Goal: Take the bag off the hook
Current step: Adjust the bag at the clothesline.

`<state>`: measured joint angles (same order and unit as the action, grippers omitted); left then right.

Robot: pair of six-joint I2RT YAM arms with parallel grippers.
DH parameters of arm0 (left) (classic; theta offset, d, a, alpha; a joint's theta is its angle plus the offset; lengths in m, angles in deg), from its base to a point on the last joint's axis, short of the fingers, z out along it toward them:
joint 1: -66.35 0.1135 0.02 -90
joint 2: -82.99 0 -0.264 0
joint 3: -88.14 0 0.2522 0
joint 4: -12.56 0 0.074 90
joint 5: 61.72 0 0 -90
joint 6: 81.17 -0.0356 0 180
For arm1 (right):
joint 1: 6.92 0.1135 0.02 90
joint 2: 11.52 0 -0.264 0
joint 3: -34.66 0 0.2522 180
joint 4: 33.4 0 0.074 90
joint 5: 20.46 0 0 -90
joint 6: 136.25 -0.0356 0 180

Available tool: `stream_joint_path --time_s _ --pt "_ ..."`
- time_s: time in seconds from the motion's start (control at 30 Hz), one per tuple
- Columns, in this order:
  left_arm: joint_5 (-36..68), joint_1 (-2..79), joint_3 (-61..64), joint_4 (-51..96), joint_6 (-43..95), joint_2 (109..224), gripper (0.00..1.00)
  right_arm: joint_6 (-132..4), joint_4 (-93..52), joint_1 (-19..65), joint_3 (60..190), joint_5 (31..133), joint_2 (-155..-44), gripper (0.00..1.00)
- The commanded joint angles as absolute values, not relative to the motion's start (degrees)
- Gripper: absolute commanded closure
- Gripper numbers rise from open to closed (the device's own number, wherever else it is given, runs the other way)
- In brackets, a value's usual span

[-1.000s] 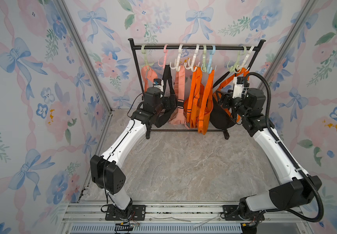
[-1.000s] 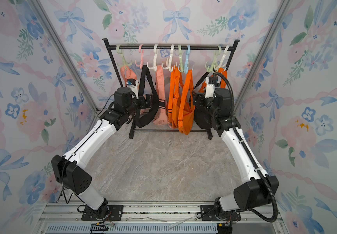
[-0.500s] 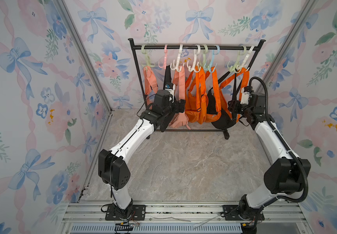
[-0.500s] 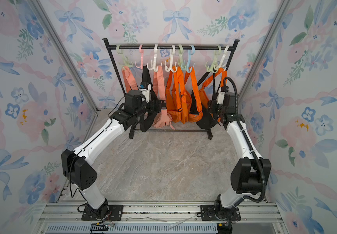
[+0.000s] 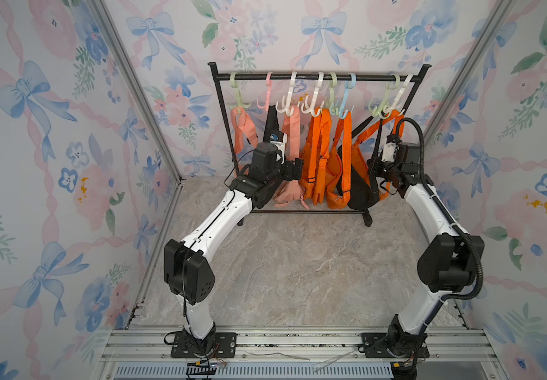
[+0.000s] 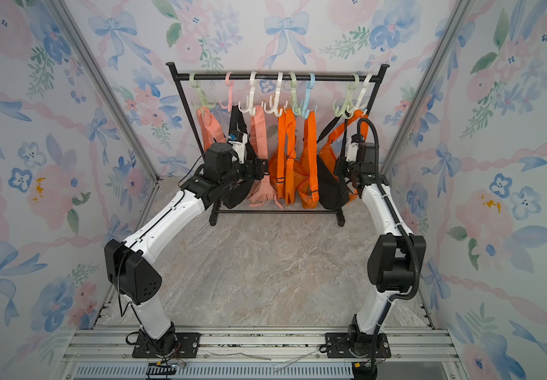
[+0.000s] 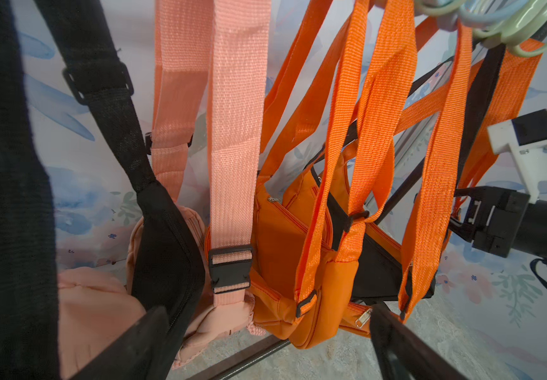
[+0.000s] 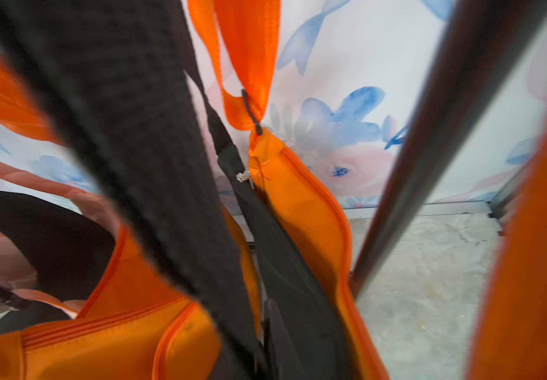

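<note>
Far right on the rack [image 5: 371,78], the right gripper [image 5: 372,167] pinches the black strap [image 8: 140,148] to unhook its bag [image 5: 358,193]; the left gripper [image 7: 265,312] hangs open, empty.

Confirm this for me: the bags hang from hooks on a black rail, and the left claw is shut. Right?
Not quite: the left claw is open, not shut; the left wrist view shows its fingers standing wide apart. The bags do hang from hooks on the black rail.
</note>
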<state>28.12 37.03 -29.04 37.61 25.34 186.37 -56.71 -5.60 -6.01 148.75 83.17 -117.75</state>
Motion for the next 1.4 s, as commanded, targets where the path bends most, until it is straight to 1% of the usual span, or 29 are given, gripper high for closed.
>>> stream_joint_path --time_s 0.0,0.13,0.23,0.4,0.47,0.5,0.53,0.57,0.6,0.67,0.7,0.77,0.83,0.93,1.07,1.17,1.27,1.37 --pt "26.79 37.01 -30.12 38.17 25.61 187.73 0.02 -58.11 -4.14 -1.22 151.57 85.10 -119.65 0.90" --pt "27.09 37.08 -29.56 38.18 25.79 187.19 0.02 -58.70 -6.45 5.10 152.12 85.19 -121.09 0.90" --pt "27.27 37.03 -28.53 38.18 25.63 186.35 0.02 -61.76 -8.49 8.73 154.16 88.44 -124.02 0.90" --pt "29.16 37.16 -25.90 38.18 25.19 183.54 0.02 -63.89 -7.40 14.13 162.18 90.92 -130.85 0.90" --pt "29.78 37.15 -25.05 38.18 24.88 182.53 0.02 -63.18 -5.53 14.96 165.01 91.03 -132.08 0.89" --pt "30.00 37.14 -24.57 38.14 24.70 182.08 0.02 -63.07 -5.23 14.97 165.51 90.99 -131.90 0.86" --pt "30.25 37.13 -24.25 38.14 24.65 181.66 0.02 -63.11 -5.44 14.85 165.37 90.98 -131.28 0.81" --pt "30.48 37.14 -23.90 38.18 24.48 181.28 0.02 -63.02 -5.78 14.57 164.72 90.92 -130.17 0.70" --pt "30.56 37.11 -23.63 38.16 24.39 181.06 0.02 -62.78 -6.05 14.13 163.74 90.73 -128.63 0.59" --pt "30.70 37.15 -23.44 38.16 24.12 180.74 0.02 -62.13 -6.35 12.97 161.12 90.19 -124.86 0.40" --pt "30.72 37.17 -23.52 38.17 23.97 180.68 0.02 -61.79 -6.58 12.23 159.18 89.88 -122.51 0.36" --pt "30.69 37.17 -23.86 38.14 23.95 180.86 0.02 -61.29 -7.94 10.55 154.43 88.82 -116.81 0.30" --pt "30.37 37.12 -24.49 38.14 24.10 181.29 0.02 -61.47 -9.88 7.92 149.09 87.03 -110.96 0.28" --pt "29.09 37.04 -25.99 38.02 24.76 182.53 0.02 -64.90 -13.71 1.73 141.47 86.03 -102.86 0.27" --pt "26.57 36.46 -28.95 38.09 25.73 185.30 0.02 -65.46 -12.83 -5.82 136.11 83.57 -97.18 0.27" --pt "25.54 34.09 -31.08 38.16 24.05 187.32 0.02 -63.25 -7.77 -10.76 136.24 81.76 -96.29 0.26" --pt "24.87 31.71 -33.58 38.71 22.89 189.49 0.02 -61.94 -4.66 -15.46 137.62 82.97 -97.43 0.26" --pt "22.91 30.84 -36.40 39.80 23.86 191.95 0.02 -61.36 -3.89 -19.01 138.95 86.54 -99.68 0.22"
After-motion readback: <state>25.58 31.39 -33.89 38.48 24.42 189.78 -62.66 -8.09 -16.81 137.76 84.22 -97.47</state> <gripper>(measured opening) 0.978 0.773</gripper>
